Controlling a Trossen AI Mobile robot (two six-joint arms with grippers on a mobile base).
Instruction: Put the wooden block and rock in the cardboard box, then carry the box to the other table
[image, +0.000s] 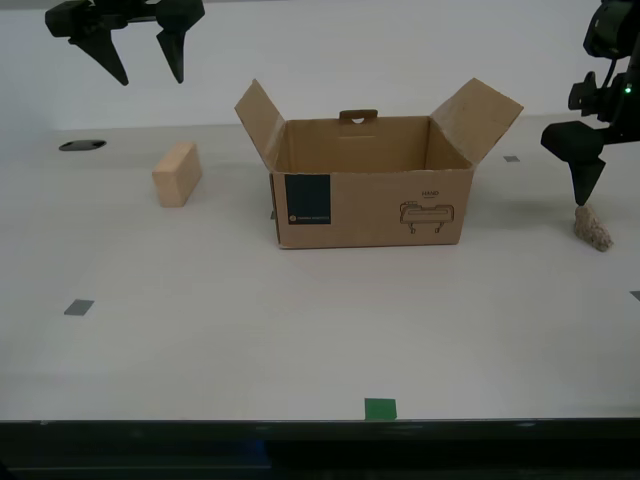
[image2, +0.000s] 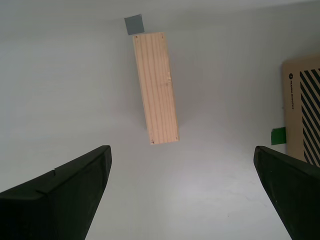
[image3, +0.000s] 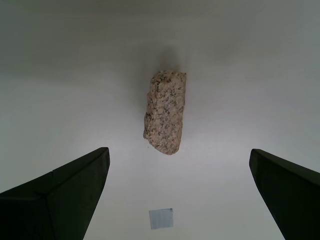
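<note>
Hanging wide — my first tool (image3: 179, 192) above the rock (image3: 166, 112), seemingly apart — my second tool (image2: 182, 192) likewise

Matte black first gripper (image: 586, 185) and second gripper (image: 150, 62), each with two long tapered fingers (image2: 55, 200) that narrowed to blunt points, blocky black housings behind them, a small green light glowed on the first arm (image: 610, 60), no visible markings.

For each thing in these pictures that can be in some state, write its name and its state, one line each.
cardboard box: upright, flaps open, empty as far as visible.
wooden block: on the table, outside the box, ungrasped.
rock: on the table, outside the box, ungrasped.
my first gripper: jaws open, above the rock.
my second gripper: jaws open, above the block.
</note>
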